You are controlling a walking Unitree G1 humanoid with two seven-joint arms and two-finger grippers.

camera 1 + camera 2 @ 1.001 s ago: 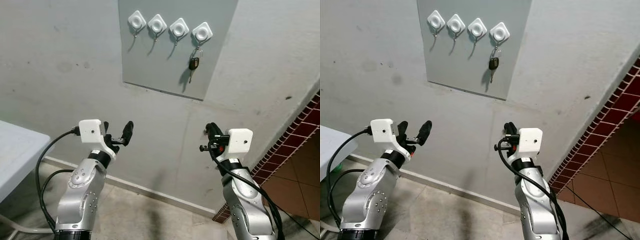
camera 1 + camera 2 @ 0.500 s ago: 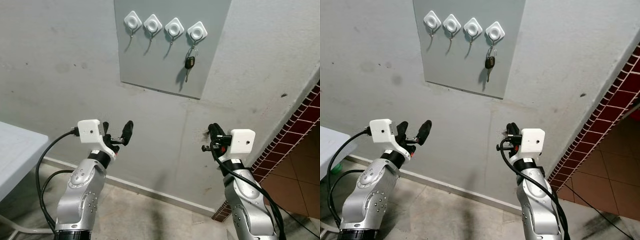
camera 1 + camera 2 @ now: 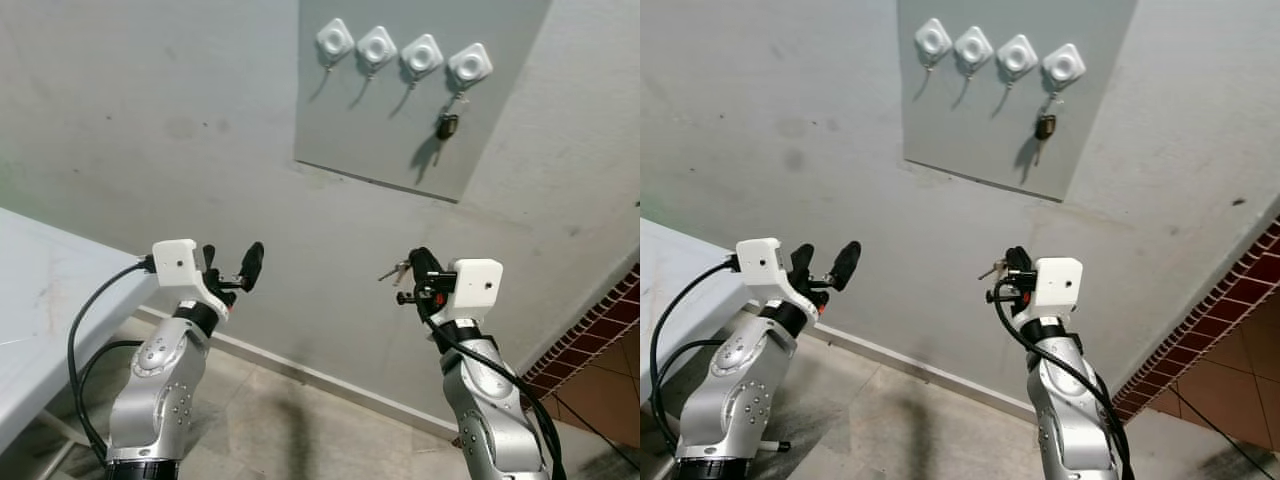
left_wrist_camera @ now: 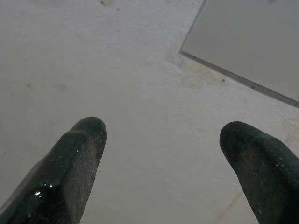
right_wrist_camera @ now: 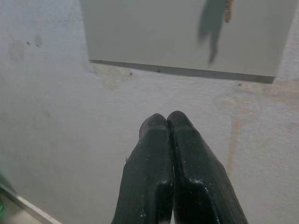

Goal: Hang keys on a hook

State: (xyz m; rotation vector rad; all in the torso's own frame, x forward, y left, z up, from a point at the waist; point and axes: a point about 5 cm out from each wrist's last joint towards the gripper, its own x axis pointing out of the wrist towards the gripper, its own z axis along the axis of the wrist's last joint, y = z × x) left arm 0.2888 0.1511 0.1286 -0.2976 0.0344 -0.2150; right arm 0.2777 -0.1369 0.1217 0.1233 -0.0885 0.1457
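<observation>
Nearest, both arms are raised before a grey wall. The left tool hangs in the air with its fingers spread wide, nothing between them. The right tool has its fingers pressed together; a small silvery bit juts out beside its tip, too small to identify. A white bench edges in on the left. Farther off and higher, a grey panel on the wall carries four white hooks in a row. The keys hang from the rightmost hook, well apart from both tools.
</observation>
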